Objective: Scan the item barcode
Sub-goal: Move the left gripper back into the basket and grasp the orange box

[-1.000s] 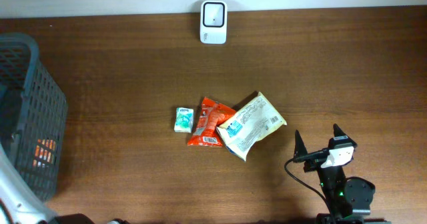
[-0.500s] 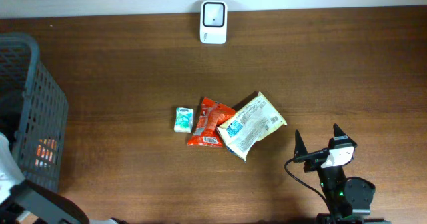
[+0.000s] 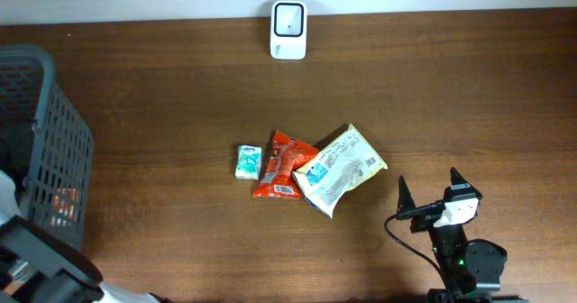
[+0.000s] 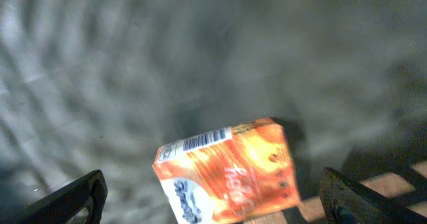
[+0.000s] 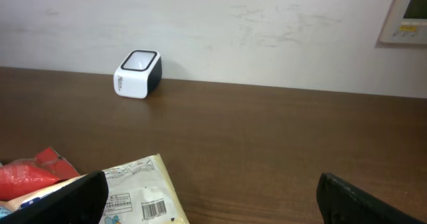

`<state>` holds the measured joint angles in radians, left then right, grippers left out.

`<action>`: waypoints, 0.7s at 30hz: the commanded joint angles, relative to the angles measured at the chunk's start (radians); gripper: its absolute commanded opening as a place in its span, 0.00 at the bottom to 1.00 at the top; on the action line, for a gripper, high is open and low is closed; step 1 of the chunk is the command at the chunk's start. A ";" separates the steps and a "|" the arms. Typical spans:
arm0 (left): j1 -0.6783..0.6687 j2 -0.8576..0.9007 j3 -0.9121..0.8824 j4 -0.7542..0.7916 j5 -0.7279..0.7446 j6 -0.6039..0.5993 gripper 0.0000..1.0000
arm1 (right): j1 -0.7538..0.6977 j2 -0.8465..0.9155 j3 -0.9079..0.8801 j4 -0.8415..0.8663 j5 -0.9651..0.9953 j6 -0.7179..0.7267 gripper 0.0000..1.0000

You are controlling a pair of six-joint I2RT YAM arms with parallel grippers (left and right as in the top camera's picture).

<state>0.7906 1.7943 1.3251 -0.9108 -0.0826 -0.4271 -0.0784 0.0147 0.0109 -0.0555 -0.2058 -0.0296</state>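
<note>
"Looking for something to pick up is the step in hand, I'd say. Neither pincer has hold of anything. The left gripper (image 4: 215, 201) hangs spread wide inside the basket (image 3: 54, 132), over an orange packet (image 4: 227, 174) lying at the bottom, its barcode strip facing up along the far edge."

"And the right gripper (image 3: 429, 199)?"

"Spread just as wide and empty, raised above the near edge of the table (image 3: 469, 96), near the cream packet (image 3: 341, 169). That one overlaps a red packet (image 3: 283, 166), with a small teal packet (image 3: 248, 161) just beside it, mid-table."

"The scanner (image 3: 288, 18)?"

"Upright at the far edge, well apart from all of them."

"So what does the next move call for?"

"Probably closing on one packet by its sides, with the barcode left uncovered, then carrying it to the scanner's window, code facing in. The orange one lies right between the left fingers. The cream packet's barcode shows too, in the right wrist view, so I can't tell which item is meant."
</note>
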 commanded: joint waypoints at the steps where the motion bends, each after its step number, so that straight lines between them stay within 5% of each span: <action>1: -0.001 0.056 -0.019 -0.003 0.018 0.032 0.99 | 0.006 -0.008 -0.005 -0.005 0.008 0.005 0.99; 9: -0.001 0.142 -0.019 -0.002 0.019 0.033 0.99 | 0.006 -0.008 -0.005 -0.005 0.008 0.005 0.99; 12: -0.001 0.170 -0.019 0.002 0.015 0.040 0.84 | 0.006 -0.008 -0.005 -0.005 0.008 0.005 0.99; 16: -0.001 0.179 -0.019 0.012 0.007 0.040 0.52 | 0.006 -0.008 -0.005 -0.005 0.008 0.005 0.99; 21: -0.001 0.179 -0.013 0.032 -0.010 0.040 0.35 | 0.006 -0.008 -0.005 -0.005 0.008 0.005 0.99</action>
<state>0.7906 1.9244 1.3231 -0.8906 -0.0757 -0.3931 -0.0784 0.0147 0.0109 -0.0555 -0.2058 -0.0296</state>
